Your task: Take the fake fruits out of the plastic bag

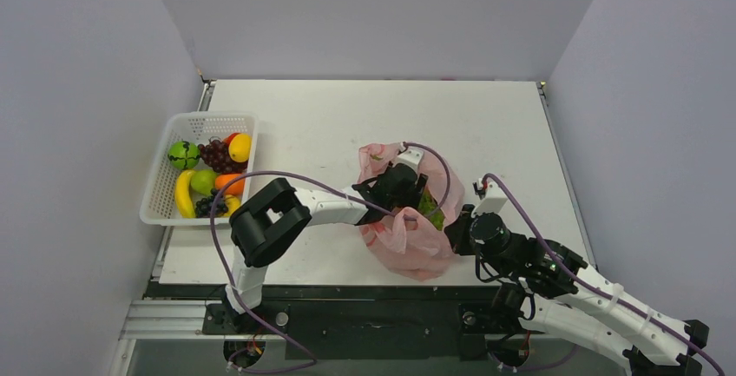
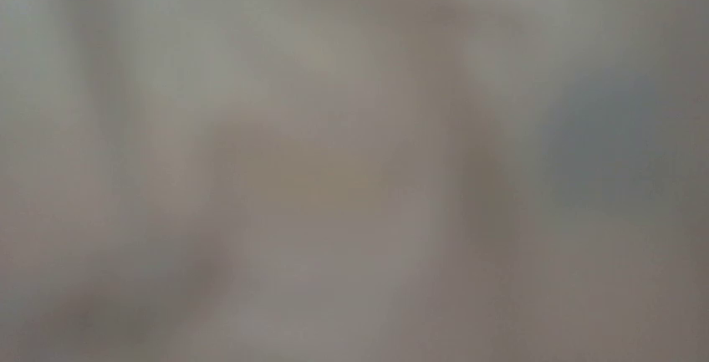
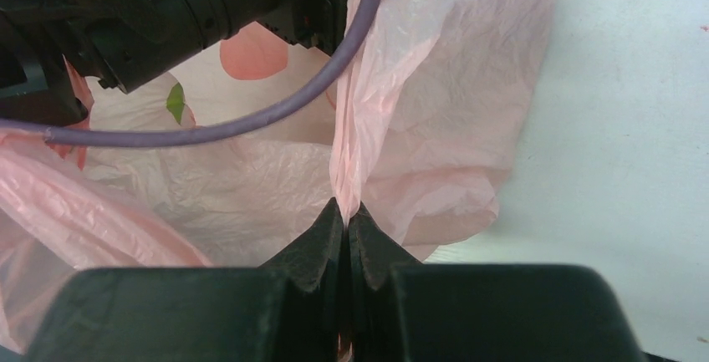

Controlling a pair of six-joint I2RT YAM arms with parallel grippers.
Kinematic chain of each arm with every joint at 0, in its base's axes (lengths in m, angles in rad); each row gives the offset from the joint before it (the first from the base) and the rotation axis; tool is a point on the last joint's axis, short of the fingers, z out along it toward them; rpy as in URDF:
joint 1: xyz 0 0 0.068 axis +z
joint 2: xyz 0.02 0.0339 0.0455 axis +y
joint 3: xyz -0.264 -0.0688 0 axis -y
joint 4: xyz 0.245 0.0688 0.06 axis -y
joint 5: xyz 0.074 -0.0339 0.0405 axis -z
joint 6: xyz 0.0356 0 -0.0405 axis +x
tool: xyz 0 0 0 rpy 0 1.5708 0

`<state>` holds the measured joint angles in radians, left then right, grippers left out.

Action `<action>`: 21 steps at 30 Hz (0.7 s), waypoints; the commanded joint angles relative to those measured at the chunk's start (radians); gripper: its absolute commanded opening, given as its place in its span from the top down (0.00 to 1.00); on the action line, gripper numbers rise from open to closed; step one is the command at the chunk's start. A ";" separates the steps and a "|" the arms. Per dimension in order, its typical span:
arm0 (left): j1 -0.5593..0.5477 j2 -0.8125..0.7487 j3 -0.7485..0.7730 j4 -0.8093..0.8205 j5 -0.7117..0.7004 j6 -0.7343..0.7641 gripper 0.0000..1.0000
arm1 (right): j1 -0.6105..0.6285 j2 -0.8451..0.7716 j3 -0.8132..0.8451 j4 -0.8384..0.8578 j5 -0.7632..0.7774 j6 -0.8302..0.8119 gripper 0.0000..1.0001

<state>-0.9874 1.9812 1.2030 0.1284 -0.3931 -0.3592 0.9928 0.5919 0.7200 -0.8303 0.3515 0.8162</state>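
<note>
One green fake fruit [image 1: 432, 211] just right of my left pincer [image 1: 406, 192], grip untellable; right pincer [image 3: 347, 232] clamps plastic bag [image 3: 443, 86].

We see our left arm [image 1: 304, 207] reaching from lower left to the frame's centre, the left end effector [image 1: 410, 194] sunk in the plastic bag [image 1: 408, 246], jaws hidden, while the right end effector [image 3: 345, 224] pinches its film tight.

white mesh basket [image 1: 159, 190] sat at the left edge of the white table [image 1: 330, 124], overhanging it slightly; plain grey walls [image 1: 373, 11] enclosed the table on the left, far and right sides.
</note>
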 commanded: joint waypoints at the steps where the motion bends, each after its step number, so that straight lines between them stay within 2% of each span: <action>1: 0.021 -0.023 0.026 -0.051 0.089 0.000 0.52 | 0.000 0.016 0.015 0.027 0.027 -0.015 1.00; 4: 0.020 -0.066 0.017 -0.071 0.141 -0.006 0.63 | 0.000 0.029 0.014 0.030 0.033 -0.017 1.00; 6: 0.020 -0.109 -0.001 -0.079 0.171 -0.026 0.75 | 0.000 0.036 0.017 0.032 0.039 -0.018 1.00; 10: 0.020 -0.210 -0.062 -0.073 0.260 -0.072 0.89 | 0.001 0.045 0.013 0.041 0.055 -0.018 1.00; 14: 0.017 -0.278 -0.063 -0.145 0.353 -0.092 0.96 | -0.001 0.060 0.002 0.066 0.057 -0.012 1.00; 19: 0.012 -0.380 -0.092 -0.217 0.466 -0.106 0.98 | -0.002 0.082 0.008 0.078 0.065 -0.010 1.00; 21: 0.012 -0.429 -0.128 -0.198 0.575 -0.112 0.98 | 0.000 0.086 0.014 0.079 0.073 -0.014 1.00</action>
<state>-0.9699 1.6581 1.1179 -0.0536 -0.0135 -0.4454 0.9928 0.6643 0.7197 -0.7944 0.3794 0.8124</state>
